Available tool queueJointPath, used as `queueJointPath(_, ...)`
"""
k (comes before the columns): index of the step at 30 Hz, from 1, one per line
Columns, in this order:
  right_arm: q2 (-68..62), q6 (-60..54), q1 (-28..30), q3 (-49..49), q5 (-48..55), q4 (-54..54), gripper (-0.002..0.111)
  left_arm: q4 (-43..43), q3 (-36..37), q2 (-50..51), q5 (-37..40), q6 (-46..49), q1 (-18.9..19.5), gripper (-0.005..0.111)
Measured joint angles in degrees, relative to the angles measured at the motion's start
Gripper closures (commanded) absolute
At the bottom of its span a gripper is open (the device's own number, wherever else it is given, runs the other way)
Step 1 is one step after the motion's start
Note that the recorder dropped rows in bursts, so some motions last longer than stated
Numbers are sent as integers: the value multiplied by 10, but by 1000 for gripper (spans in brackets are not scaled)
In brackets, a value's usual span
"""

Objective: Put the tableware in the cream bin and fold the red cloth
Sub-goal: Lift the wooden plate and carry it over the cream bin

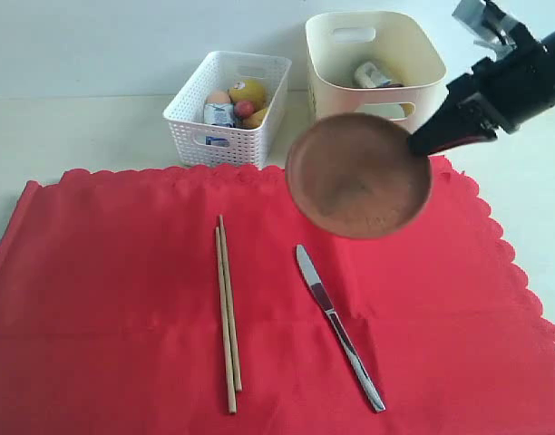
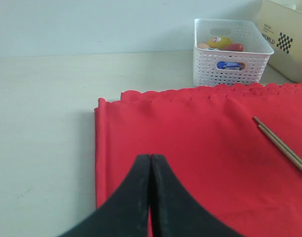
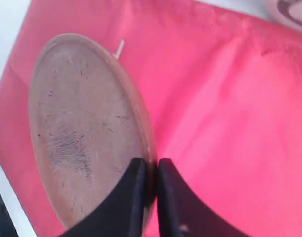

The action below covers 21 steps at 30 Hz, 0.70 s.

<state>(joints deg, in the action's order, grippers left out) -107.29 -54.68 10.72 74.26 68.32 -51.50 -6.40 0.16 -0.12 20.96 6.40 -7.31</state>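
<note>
Fingers (image 3: pixel 133 197) of the right gripper (image 1: pixel 415 143) pinch the plate (image 1: pixel 359 177) by its rim alone; tilted, it could slip short of the bin (image 1: pixel 325 72).

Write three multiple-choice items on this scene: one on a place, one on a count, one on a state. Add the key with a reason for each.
1. Where does the knife lie?
A. on the red cloth
B. on the plate
C. under the chopsticks

2. How many chopsticks lie on the red cloth?
A. one
B. two
C. four

3. The right pincer is:
A. open above the knife
B. shut and empty
C. shut on the plate's rim

Key:
1 A: the knife rests flat on the red cloth, apart from the chopsticks.
2 B: two sticks lie side by side.
3 C: its jaws clamp the plate's rim, holding it tilted above the red cloth.
</note>
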Motion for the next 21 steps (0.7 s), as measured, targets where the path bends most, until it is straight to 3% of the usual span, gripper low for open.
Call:
queueJointPath(10,0,-16,0,33,-68,-135,108,0,0,0,0,0,0,107)
queueJointPath(21,-5,-35,0,33,-297,-321,108,0,0,0,0,0,0,107)
